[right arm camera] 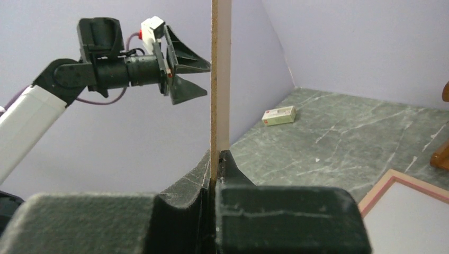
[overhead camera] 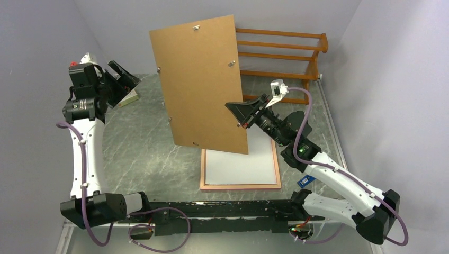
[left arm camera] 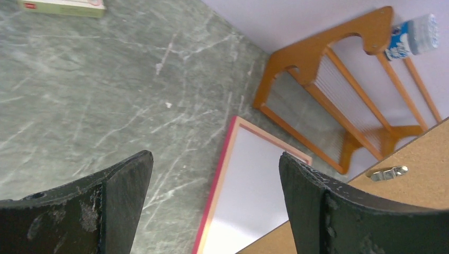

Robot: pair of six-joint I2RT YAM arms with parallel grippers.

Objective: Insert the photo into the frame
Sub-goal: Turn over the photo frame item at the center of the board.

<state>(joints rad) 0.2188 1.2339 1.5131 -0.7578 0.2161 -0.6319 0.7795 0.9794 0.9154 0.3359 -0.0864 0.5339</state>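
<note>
The frame (overhead camera: 241, 186) lies back-up on the table, pale wood rim with a pink edge (left arm camera: 226, 154). Inside it lies the photo (overhead camera: 241, 164), face down, only its white back (left arm camera: 254, 185) showing. My right gripper (overhead camera: 241, 114) is shut on the right edge of a brown fibreboard panel (overhead camera: 201, 79), holding it upright above the frame's far end. In the right wrist view the panel's thin edge (right arm camera: 219, 79) rises from between the jaws of the right gripper (right arm camera: 214, 159). My left gripper (overhead camera: 124, 76) hangs open and empty at the far left, raised off the table (left arm camera: 214, 159).
An orange-brown wooden rack (overhead camera: 280, 53) stands against the back wall, and a plastic bottle (left arm camera: 413, 34) sits on top of it. A small white box (overhead camera: 128, 98) rests at the far left of the table. Metal clips (left arm camera: 389, 172) stick out of the panel's back. Walls close in left, back and right.
</note>
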